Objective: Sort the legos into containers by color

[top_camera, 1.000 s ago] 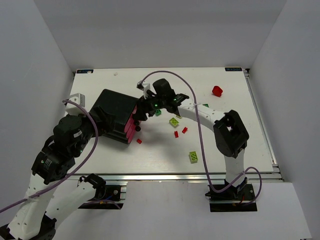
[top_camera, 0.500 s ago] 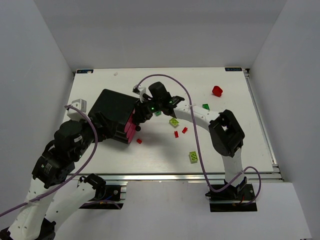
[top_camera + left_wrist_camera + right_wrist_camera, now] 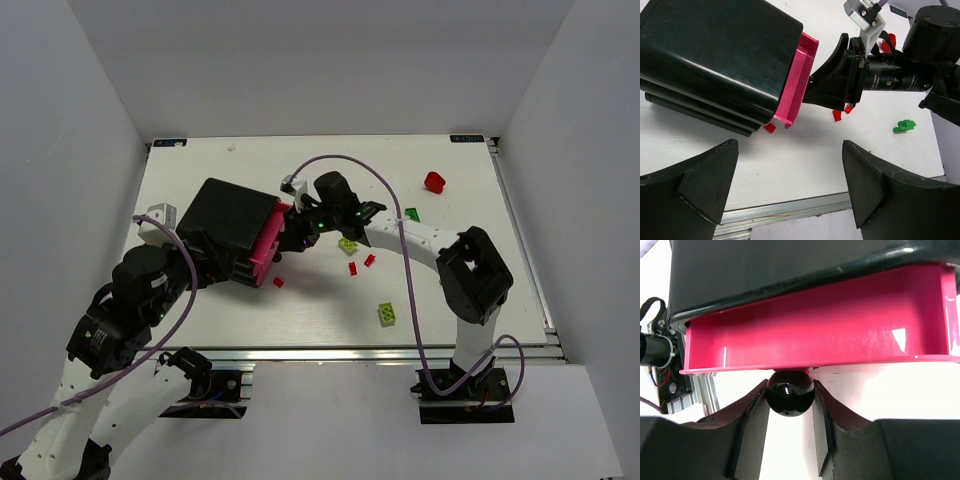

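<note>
Right jaws are clamped on the knob point(image 3: 789, 395), judged hard and slick. Just beyond, the drawer point(image 3: 815, 325) is seen part-drawn from the cabinet point(image 3: 765, 270), likely light. Left jaws are spread wide, nothing held. Legos point(image 3: 386, 314) are scattered on the worktop point(image 3: 300, 320) behind the right jaws.

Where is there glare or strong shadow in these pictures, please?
Right wrist view: small white glare spots on the black knob and on the pink drawer. Left wrist view: a pale sheen on the black cabinet. Top view: even light, with only soft shadows on the table.
</note>
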Controlling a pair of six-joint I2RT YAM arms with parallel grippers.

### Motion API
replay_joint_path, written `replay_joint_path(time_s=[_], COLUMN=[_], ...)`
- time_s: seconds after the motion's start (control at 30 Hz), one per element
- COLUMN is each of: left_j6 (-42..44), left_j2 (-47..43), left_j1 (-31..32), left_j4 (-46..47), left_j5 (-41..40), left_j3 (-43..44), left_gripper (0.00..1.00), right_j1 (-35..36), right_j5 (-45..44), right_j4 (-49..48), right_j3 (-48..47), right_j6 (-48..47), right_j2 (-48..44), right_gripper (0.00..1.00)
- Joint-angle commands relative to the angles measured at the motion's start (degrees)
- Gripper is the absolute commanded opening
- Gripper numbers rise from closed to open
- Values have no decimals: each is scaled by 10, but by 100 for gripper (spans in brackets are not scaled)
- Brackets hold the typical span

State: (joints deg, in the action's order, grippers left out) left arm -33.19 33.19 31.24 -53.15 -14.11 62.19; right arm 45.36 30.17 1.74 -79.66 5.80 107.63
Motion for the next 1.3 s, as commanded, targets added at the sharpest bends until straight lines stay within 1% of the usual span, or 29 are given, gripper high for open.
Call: replay_joint_path(time_s=[0.0, 0.43, 0.5, 0.53, 0.57, 0.63, 0.67, 0.73, 0.87, 0.93, 0.97, 1.0, 1.07, 1.13, 1.17, 1.23, 1.27], left_j6=[-7, -15, -14, -14, -14, -14, -15, -14, -12, -12, -12, -12, -14, -20, -27, -35, -40], left_j2=[-3, -6, -7, -7, -8, -6, -7, -4, -8, -10, -14, -16, -25, -27, -25, -16, 3], left_j1=[-1, -1, -1, -1, -1, -1, -1, -1, -1, -1, -1, -1, -1, -1, -1, -1, -1], left_j4=[5, -5, -5, -5, -5, -1, 0, 0, -6, -9, -10, -7, 0, 14, 28, 44, 52], left_j5=[11, 21, 21, 21, 21, 22, 24, 24, 18, 15, 14, 14, 22, 35, 54, 79, 95], left_j3=[-8, -9, -10, -13, -14, -16, -18, -18, -14, -15, -16, -23, -36, -59, -79, -103, -114], left_gripper=[94, 93, 93, 93, 93, 93, 93, 93, 94, 94, 93, 93, 89, 79, 66, 53, 49], right_j1=[-6, -19, -20, -21, -20, -20, -21, -20, -22, -26, -26, -26, -26, -27, -30, -35, -41], right_j5=[-6, -4, 1, 4, 8, 20, 24, 35, 40, 37, 36, 35, 34, 33, 31, 30, 23], right_j4=[-11, -9, -9, -5, -2, 8, 8, 4, 1, -10, -10, -30, -49, -56, -58, -58, -53], right_j3=[14, 36, 42, 42, 36, 33, 34, 39, 67, 102, 118, 134, 176, 203, 209, 218, 221], right_j6=[-14, -20, -25, -28, -32, -36, -36, -41, -55, -55, -74, -79, -91, -98, -98, -98, -97], right_j2=[-26, -48, -52, -52, -51, -47, -47, -54, -87, -106, -117, -138, -170, -186, -200, -213, -227], right_gripper=[29, 30, 35, 41, 59, 75, 86, 89, 89, 89, 89, 89, 89, 87, 86, 82, 80])
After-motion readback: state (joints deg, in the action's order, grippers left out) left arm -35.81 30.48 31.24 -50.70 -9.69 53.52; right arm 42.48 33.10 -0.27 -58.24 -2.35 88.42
